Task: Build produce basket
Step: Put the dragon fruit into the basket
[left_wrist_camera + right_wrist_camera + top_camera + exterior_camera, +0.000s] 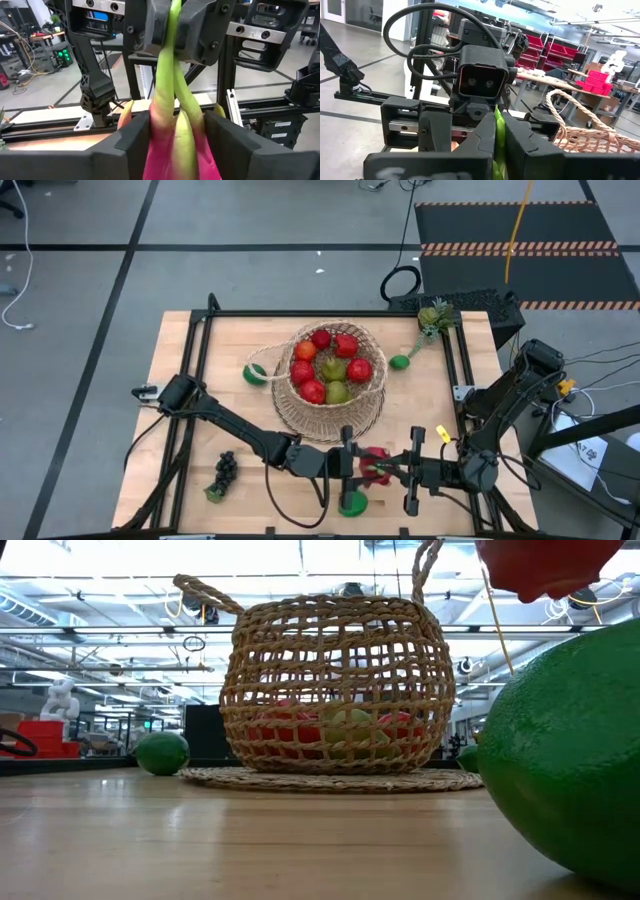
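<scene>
Both grippers meet at the near edge of the table (190, 400), facing each other with the pink dragon fruit (376, 465) held between them: the left gripper (350, 464) clamps the pink body in its two dark fingers (227, 145), while the right gripper (402, 470) pinches the fruit's green leaf tips (167, 75) with narrow jaws. The fruit's long axis runs straight from one gripper to the other, so this looks like a handover in mid-air, and whichever side lets go decides which arm carries on. The basket (335, 395) lies beyond both grippers, toward the table's middle, about equally near each; it already holds several red round fruits (358, 369) and green pears (335, 370). Just below the left gripper, a large green fruit (352, 503) sits on the table. Well off to the left arm's outer side lie the dark grapes (224, 472); limes (256, 374) rest beside the basket. The table is pale wood inside a black frame, on a grey floor with cables and a striped mat.
</scene>
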`<state>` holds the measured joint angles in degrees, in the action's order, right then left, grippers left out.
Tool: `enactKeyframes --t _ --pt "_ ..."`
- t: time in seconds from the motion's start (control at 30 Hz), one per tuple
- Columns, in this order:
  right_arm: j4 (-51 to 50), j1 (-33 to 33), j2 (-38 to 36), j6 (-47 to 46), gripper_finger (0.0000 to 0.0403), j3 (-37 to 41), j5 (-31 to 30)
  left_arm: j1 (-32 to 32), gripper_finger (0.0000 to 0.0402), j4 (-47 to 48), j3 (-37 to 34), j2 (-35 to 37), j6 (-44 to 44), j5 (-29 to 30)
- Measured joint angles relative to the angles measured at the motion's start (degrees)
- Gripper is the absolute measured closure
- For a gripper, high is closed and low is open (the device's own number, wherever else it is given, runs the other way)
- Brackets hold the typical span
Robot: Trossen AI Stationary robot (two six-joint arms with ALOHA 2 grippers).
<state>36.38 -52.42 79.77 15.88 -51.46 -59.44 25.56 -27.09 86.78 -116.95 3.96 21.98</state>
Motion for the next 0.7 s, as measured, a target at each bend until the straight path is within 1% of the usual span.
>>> enactKeyframes --t 0.47,0.6,0.7 --pt "-0.6 0.0 0.0 0.0 0.0394 0.0 0.1 0.0 0.0306 0.0 0.0 0.0 0.2 0.0" --pt "-0.6 0.0 0.0 0.3 0.0393 0.0 0.1 0.0 0.0315 0.0 0.0 0.0 0.2 0.0" --pt "-0.6 -0.1 0.0 2.3 0.0377 0.0 -0.1 0.0 0.0315 0.1 0.0 0.0 0.2 0.0"
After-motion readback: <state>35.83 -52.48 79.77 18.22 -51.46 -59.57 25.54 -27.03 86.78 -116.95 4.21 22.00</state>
